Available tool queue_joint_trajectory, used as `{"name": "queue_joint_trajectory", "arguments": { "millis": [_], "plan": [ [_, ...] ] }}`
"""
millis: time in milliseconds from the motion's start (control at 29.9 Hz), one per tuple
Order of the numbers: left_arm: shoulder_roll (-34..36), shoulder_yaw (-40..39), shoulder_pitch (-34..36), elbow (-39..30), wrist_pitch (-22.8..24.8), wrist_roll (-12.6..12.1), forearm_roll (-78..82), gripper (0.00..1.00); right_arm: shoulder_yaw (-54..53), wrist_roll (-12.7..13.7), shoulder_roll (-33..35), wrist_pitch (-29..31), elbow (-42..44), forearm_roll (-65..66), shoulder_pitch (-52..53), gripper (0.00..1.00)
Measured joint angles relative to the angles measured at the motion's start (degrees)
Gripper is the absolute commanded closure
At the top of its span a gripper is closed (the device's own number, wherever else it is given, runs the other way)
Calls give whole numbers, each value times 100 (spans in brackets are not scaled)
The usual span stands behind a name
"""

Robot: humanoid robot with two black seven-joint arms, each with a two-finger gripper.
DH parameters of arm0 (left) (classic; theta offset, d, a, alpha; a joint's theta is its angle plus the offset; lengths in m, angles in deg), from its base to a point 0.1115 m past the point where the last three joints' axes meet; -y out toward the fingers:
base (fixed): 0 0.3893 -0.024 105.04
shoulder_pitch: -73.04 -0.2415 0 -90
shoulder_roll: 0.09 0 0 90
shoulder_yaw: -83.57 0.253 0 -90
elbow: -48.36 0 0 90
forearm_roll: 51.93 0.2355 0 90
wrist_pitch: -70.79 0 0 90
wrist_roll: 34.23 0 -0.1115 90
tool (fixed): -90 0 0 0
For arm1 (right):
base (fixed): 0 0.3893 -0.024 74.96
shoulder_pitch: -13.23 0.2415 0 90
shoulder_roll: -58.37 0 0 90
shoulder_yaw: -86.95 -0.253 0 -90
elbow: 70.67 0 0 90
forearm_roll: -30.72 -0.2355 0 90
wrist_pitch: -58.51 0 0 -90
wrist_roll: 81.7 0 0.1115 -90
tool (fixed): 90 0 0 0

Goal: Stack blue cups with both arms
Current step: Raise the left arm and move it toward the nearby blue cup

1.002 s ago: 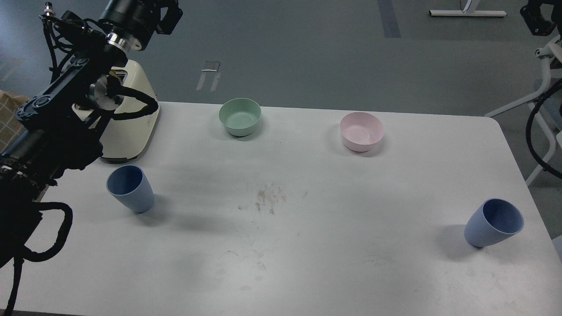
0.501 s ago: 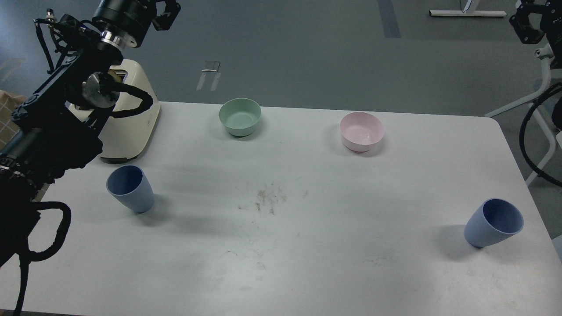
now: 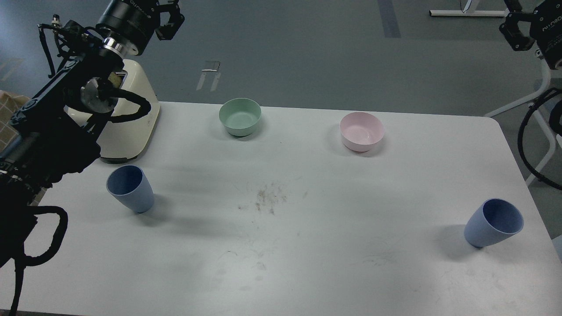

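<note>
Two blue cups stand upright on the white table (image 3: 307, 245), far apart. One blue cup (image 3: 130, 188) is at the left, in front of the cream appliance. The other blue cup (image 3: 494, 223) is near the right edge. My left gripper (image 3: 170, 18) is raised high at the top left, far above and behind the left cup; its fingers look apart and hold nothing. My right gripper (image 3: 514, 27) is at the top right corner, high above the floor beyond the table, partly cut off by the frame edge, and nothing shows in it.
A cream appliance (image 3: 129, 120) stands at the back left under my left arm. A pale green bowl (image 3: 240, 116) and a pink bowl (image 3: 361, 131) sit along the back. A crumb-like smudge (image 3: 268, 197) marks the table's middle. A white stand (image 3: 542, 101) is off the right edge.
My left gripper has shifted slightly at the top left. My right arm has come further into view from the top right, moving left and down. The cups have not moved.
</note>
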Motion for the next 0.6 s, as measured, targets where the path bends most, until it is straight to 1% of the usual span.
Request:
{"name": "queue_joint_trajectory", "arguments": {
  "millis": [100,234,267,434,601],
  "plan": [
    [292,5,-220,-429,-63,58,102,2,-10,0,50,0,-2,-2,-50,0],
    [871,9,-656,-1237,-120,326,454,2,-15,-34,61,0,-5,-3,-117,0],
    [991,10,-749,-1377,-125,360,496,2,-18,-45,62,0,-5,-3,-125,0],
    [2112,-55,-1577,-2368,-135,401,550,2,-167,-60,72,0,-4,-10,-247,0],
    [2931,-43,-2093,-2680,-114,426,585,3,-230,-61,72,0,-4,-10,-317,0]
  ]
}}
